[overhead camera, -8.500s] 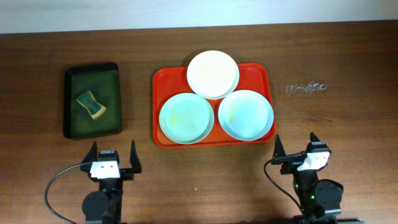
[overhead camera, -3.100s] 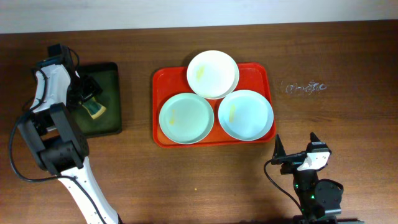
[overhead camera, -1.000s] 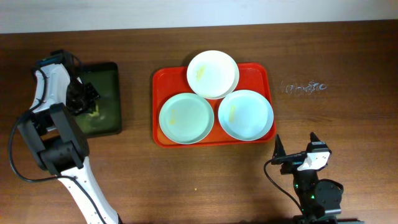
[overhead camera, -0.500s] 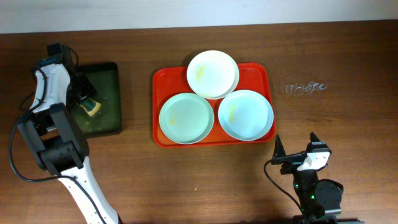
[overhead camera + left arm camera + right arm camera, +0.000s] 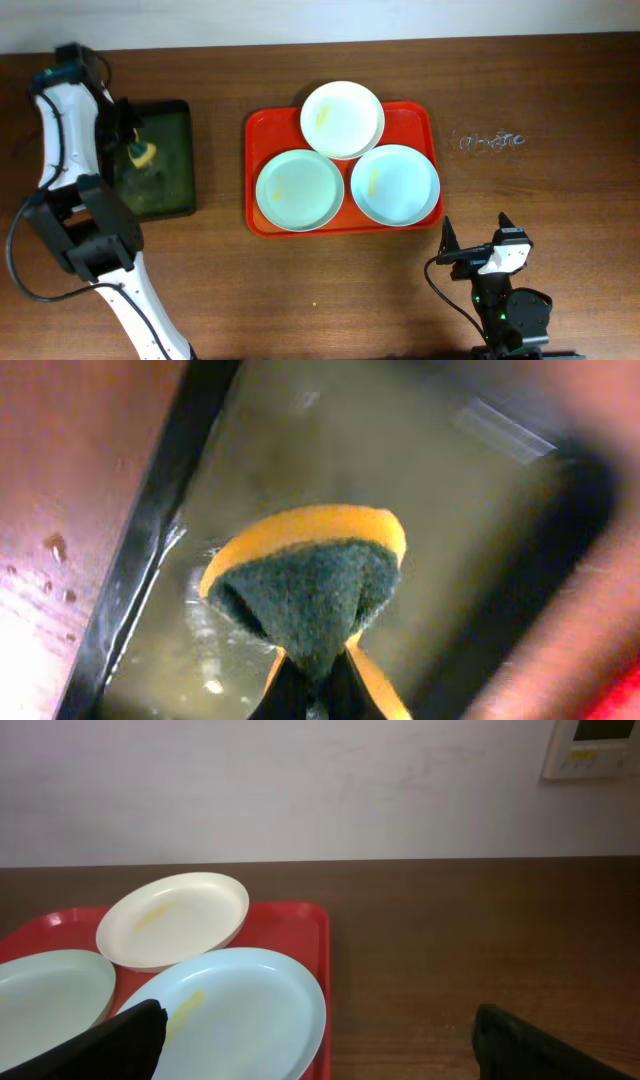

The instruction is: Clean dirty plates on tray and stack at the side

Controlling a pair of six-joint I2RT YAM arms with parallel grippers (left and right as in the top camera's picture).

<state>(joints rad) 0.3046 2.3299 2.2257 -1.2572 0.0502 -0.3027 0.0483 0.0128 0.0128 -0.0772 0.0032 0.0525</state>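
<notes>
Three plates (image 5: pixel 342 119) (image 5: pixel 300 189) (image 5: pixel 395 185), one white and two mint-blue, lie smeared yellow on the red tray (image 5: pixel 425 112), while the left gripper (image 5: pixel 312 695) clamps a single sponge (image 5: pixel 310 575) above the green tray (image 5: pixel 170 190). The left wrist and overhead views both show the sponge's dark scouring face. The right gripper (image 5: pixel 476 228) stands spread wide at the near edge of the counter (image 5: pixel 560 200), whose white scribble (image 5: pixel 487 140) is unreadable.

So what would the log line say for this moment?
left claw: shut on yellow-green sponge over dark green rectangular tray | right claw: open, parked | three round smeared plates: on red-orange plastic tray
</notes>
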